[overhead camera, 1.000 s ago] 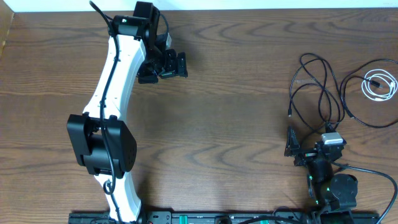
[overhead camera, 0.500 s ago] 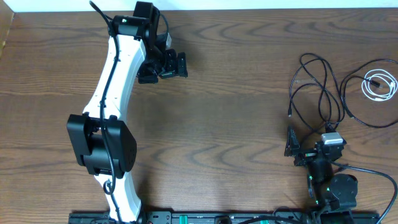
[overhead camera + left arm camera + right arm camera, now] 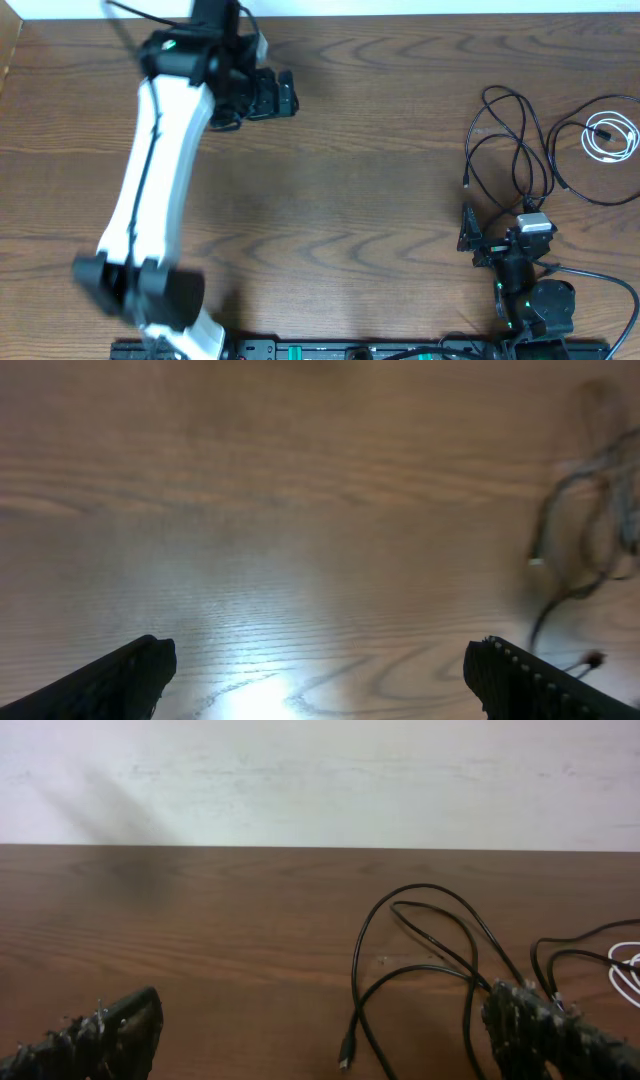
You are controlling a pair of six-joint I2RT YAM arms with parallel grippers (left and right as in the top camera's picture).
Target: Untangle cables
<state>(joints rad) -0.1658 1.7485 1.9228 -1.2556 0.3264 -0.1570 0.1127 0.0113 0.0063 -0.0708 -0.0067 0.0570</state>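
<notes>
Left end effector [image 3: 283, 94] hangs wide open and empty over the table, just left of centre. Right end effector [image 3: 500, 235] gapes equally wide, holding nothing, near the front right. Just beyond it lie the looped black cords [image 3: 522, 150], with the white cord [image 3: 603, 133] coiled to their right.

Wood-grain table [image 3: 380, 150], slight sheen, smooth black cables [image 3: 520, 148], glossy white plastic arm [image 3: 150, 190]

This looks like a robotics lab or test room. A white left arm [image 3: 147, 170] and a black right arm [image 3: 530, 290] stand by a black rail [image 3: 330, 350] at the edge of a wide wood-pattern desk [image 3: 380, 150]. Loose cables [image 3: 520, 140] lie on the desk. Behind it is a plain white wall [image 3: 320, 780].
</notes>
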